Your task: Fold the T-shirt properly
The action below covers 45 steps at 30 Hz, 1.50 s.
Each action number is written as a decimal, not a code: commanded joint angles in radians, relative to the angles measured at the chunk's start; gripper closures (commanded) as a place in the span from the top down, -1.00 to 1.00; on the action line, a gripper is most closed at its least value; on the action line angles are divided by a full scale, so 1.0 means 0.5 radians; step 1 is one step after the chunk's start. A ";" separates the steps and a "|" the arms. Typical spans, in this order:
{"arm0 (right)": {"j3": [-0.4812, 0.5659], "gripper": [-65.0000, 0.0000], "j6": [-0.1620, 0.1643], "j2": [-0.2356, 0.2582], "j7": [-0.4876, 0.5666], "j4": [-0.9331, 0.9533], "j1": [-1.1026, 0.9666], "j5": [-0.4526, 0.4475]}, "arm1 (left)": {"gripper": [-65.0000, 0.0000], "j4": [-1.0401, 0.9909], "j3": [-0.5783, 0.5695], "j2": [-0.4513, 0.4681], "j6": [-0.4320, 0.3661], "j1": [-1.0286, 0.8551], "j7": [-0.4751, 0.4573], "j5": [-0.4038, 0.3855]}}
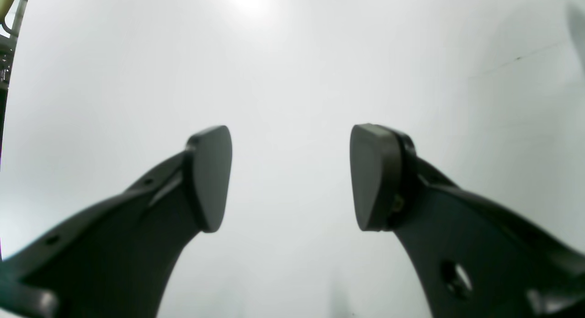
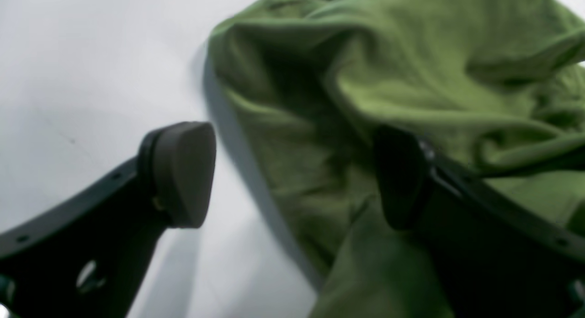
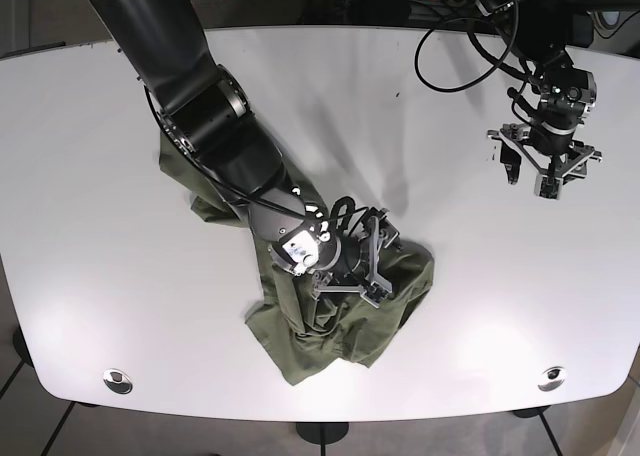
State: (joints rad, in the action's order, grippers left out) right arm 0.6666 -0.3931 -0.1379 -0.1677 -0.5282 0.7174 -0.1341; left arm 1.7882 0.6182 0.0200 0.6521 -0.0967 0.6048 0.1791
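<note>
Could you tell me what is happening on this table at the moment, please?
A two-armed robot is working on a crumpled green T-shirt lying on the white table. The right gripper is down at the shirt's edge with its jaws open, one finger over bare table and the other over the cloth; nothing is pinched yet. The left gripper hangs open over bare table, well away from the shirt. The shirt is bunched, with no neat fold visible.
</note>
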 commanded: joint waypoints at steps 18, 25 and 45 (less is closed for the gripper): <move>-0.024 -0.94 0.505 -0.020 0.423 0.097 -0.126 0.199 | 0.15 0.037 0.002 0.023 -0.011 0.023 -0.045 -0.025; -0.077 -0.94 0.505 0.176 -0.249 -1.290 -0.681 0.196 | 0.15 0.040 -0.004 0.023 -0.011 0.026 -0.045 -0.028; 0.046 0.48 0.502 -0.038 -0.117 -0.467 -0.200 0.196 | 0.15 0.040 0.005 0.023 -0.008 0.014 -0.039 -0.237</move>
State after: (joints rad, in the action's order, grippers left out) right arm 0.6949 -0.1486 -0.1497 -0.2348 -0.7250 0.5838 -0.0303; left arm 1.7885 0.6193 0.0227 0.6521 -0.0998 0.6056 0.0738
